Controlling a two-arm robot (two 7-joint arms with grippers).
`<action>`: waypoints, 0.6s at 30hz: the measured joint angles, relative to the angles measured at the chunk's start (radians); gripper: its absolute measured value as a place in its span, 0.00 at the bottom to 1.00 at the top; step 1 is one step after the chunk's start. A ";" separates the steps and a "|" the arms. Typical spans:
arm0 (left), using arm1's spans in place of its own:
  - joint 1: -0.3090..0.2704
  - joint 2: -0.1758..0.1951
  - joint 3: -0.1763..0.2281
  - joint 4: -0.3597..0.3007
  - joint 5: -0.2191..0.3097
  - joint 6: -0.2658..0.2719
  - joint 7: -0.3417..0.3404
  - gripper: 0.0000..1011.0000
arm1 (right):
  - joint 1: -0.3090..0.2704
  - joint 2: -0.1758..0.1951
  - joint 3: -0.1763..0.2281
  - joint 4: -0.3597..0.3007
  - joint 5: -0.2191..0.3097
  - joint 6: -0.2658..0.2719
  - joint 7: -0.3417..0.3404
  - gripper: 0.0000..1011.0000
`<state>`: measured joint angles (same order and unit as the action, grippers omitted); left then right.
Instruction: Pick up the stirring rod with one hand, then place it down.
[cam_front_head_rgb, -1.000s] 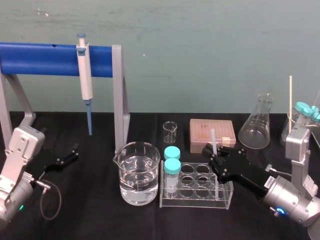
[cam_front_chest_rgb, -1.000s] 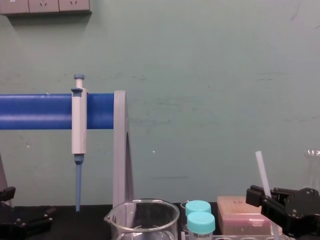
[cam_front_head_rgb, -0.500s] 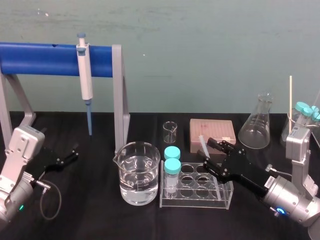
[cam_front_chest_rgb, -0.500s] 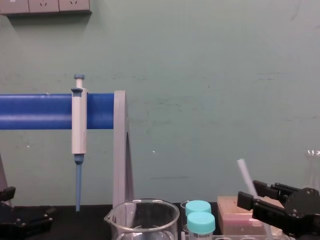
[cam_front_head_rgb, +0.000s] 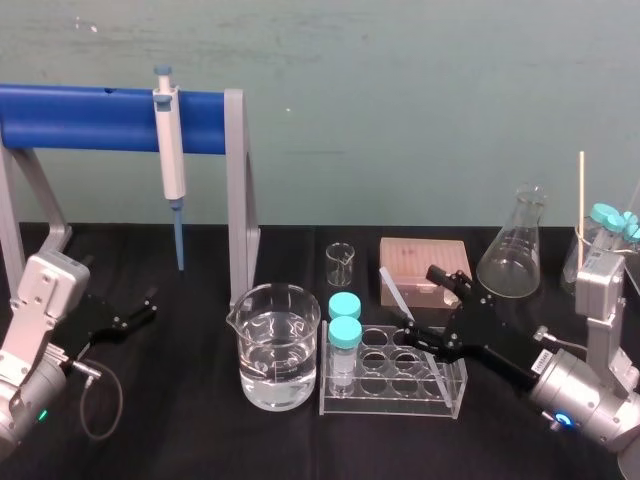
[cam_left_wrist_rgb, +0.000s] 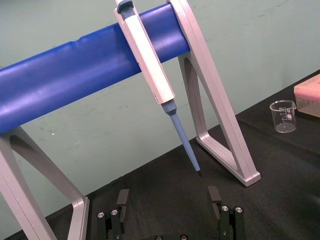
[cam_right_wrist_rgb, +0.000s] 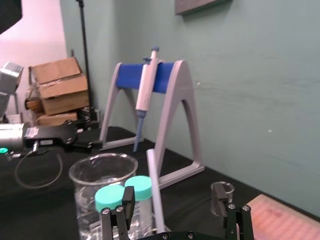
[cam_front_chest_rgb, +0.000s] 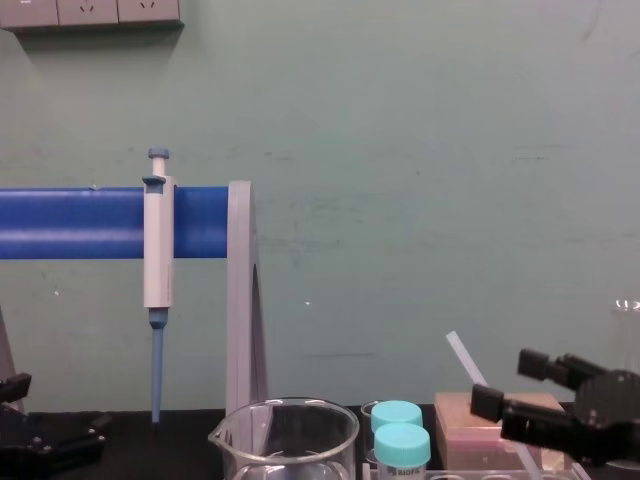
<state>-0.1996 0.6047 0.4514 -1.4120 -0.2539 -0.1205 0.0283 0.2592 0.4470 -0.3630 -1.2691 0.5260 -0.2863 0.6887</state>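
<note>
- right gripper (cam_front_head_rgb: 420, 298): its jaws are spread wide over the right part of the test-tube rack (cam_front_head_rgb: 395, 378), one jaw toward the pink box (cam_front_head_rgb: 424, 262) and the other over the rack's wells.
- the stirring rod (cam_front_head_rgb: 395, 292) stands in the gap between those jaws. in the right wrist view the rod (cam_right_wrist_rgb: 154, 185) has free space on both sides and sits nearer one jaw than the other.
- the rod is tilted: its top leans toward the robot's left and its lower end goes down into the rack at the right end. which well it is in, i cannot tell.
- in the chest view the rod (cam_front_chest_rgb: 468, 360) slants up and to the left, past the right gripper (cam_front_chest_rgb: 502, 380).
- two tubes with teal caps (cam_front_head_rgb: 344, 318) stand in the left end of the rack.
- a large beaker (cam_front_head_rgb: 278, 345) holding clear liquid stands just beside the rack, on its left.
- behind the rack are a small empty beaker (cam_front_head_rgb: 340, 262) and the pink box, with a conical flask (cam_front_head_rgb: 512, 255) to their right.
- left gripper (cam_front_head_rgb: 140, 305): it is low over the black tabletop (cam_front_head_rgb: 180, 420) at the far left, well apart from the rack. in the left wrist view (cam_left_wrist_rgb: 168, 196) its jaws are spread with nothing between them.
- a white pipette with a blue tip (cam_front_head_rgb: 170, 150) hangs on the blue stand (cam_front_head_rgb: 90, 118) behind the left gripper.
</note>
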 joint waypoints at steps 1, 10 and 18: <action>0.000 0.000 0.000 0.000 0.000 0.000 0.000 0.99 | 0.000 0.000 0.000 0.000 0.000 0.000 0.000 0.97; 0.000 0.000 0.000 0.000 0.000 0.000 0.000 0.99 | -0.059 -0.023 0.116 -0.063 -0.065 0.022 -0.278 0.99; 0.000 0.000 0.000 0.000 0.000 0.000 0.000 0.99 | -0.093 -0.075 0.172 -0.070 -0.136 0.173 -0.528 0.99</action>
<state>-0.1996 0.6047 0.4514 -1.4120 -0.2539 -0.1205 0.0283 0.1662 0.3724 -0.1914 -1.3395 0.3898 -0.1134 0.1603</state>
